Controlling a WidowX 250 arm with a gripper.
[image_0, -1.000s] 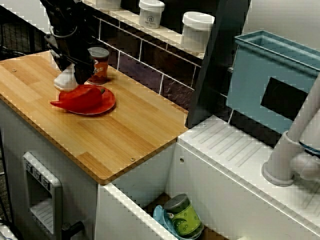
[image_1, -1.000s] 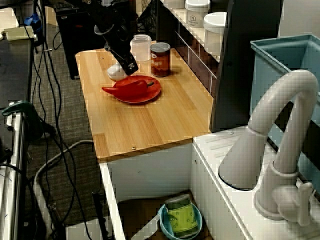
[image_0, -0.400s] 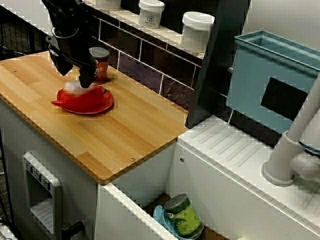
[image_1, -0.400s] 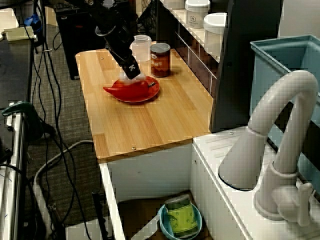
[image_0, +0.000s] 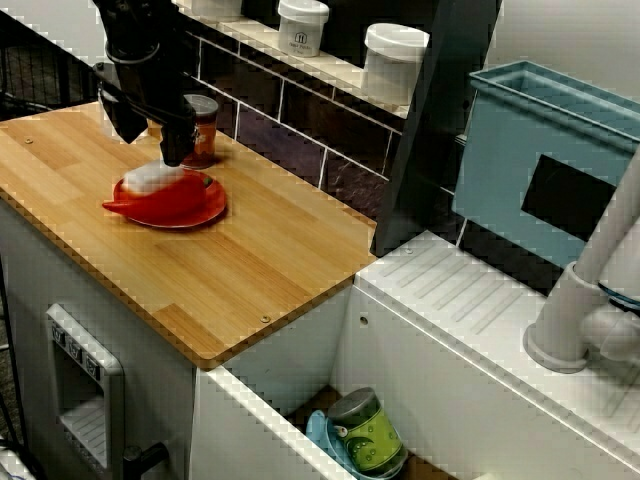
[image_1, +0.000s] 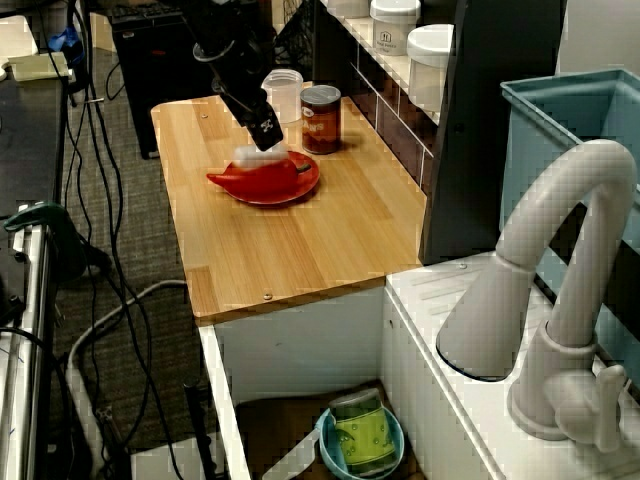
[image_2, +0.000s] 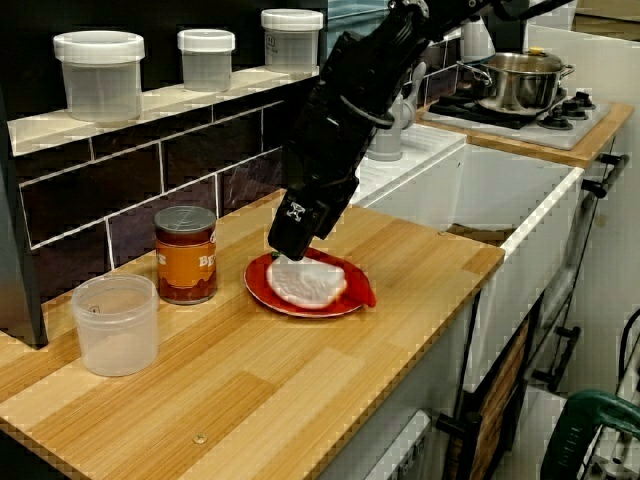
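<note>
At the bench's (image_2: 300, 390) back edge stand a translucent plastic cup (image_2: 115, 322) and a round, orange-labelled jar (image_2: 186, 255). Further right, a glossy red plate (image_2: 258, 288) holds a soft white lump (image_2: 305, 282). The pincer (image_2: 290, 245) hovers just above it, jaws parted and holding nothing. Smooth wood planks run from the plate to the front edge.

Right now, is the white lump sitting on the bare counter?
No, the white lump lies on the red plate, not on the wood.

Can label (image_2: 186, 264) partly readable
</note>
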